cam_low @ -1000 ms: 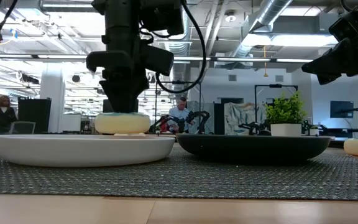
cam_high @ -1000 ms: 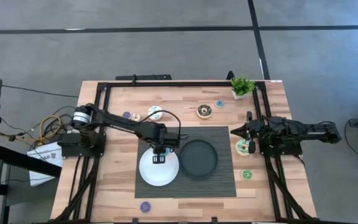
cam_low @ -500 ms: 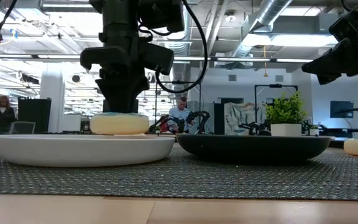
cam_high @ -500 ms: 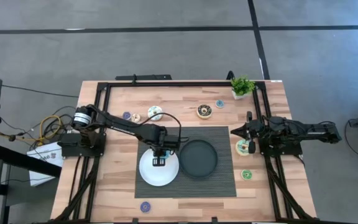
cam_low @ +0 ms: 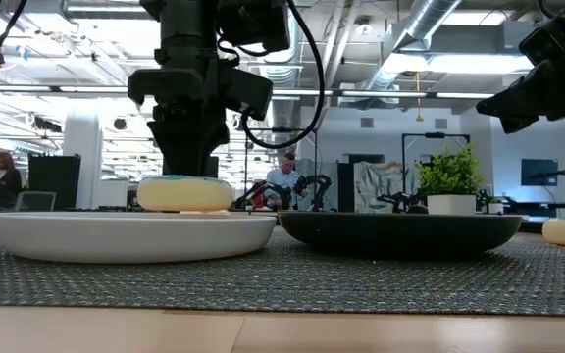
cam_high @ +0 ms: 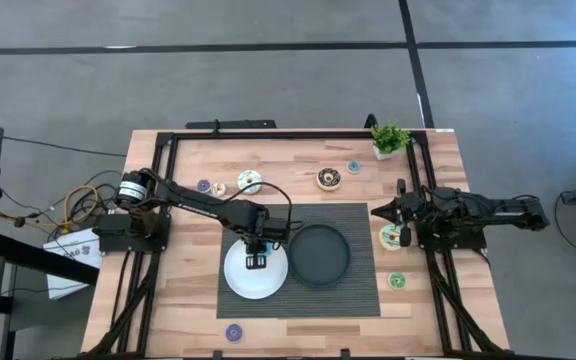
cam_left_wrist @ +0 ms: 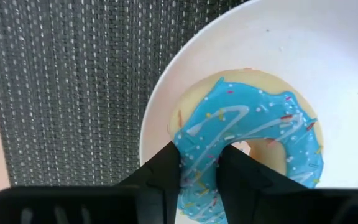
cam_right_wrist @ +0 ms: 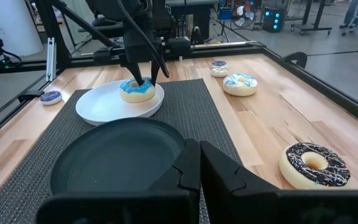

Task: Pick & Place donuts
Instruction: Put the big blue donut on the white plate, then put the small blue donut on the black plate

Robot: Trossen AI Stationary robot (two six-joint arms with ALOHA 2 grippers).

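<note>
My left pincer (cam_high: 255, 259): over the white plate, fingers (cam_left_wrist: 166, 171) straddling one side of the blue donut's ring, one finger on the outer edge and one in the hole; closed on it, by the wrist view.
Blue donut (cam_left_wrist: 247, 149): held flat just above the white plate (cam_high: 256, 275), blue icing with sprinkles facing up; in the low view its underside sits at rim level (cam_low: 184, 193).
My right pincer (cam_high: 375, 211): parked at the right side of the table, clear of the mat, fingers shut together and holding nothing.
Black plate (cam_high: 319, 254): on the mat just beside the white plate, toward my right arm.
Mat (cam_high: 358, 295): dark woven, under both plates.
White-iced donut (cam_high: 250, 181): on the bare wood beyond the mat, on my left arm's side.
Chocolate donut (cam_high: 329, 179): on the wood beyond the mat, nearer the plant.
Pale green donut (cam_high: 391, 237): on the wood by my right arm, partly under it.
Small donuts: a purple one (cam_high: 204, 185) beside the white-iced one, a blue one (cam_high: 353, 167) near the chocolate one, a green one (cam_high: 396, 281) off the mat's right edge, a purple-blue one (cam_high: 233, 332) at the near edge of the table (cam_high: 298, 155).
Plant (cam_high: 389, 138): potted, at the far right corner.
</note>
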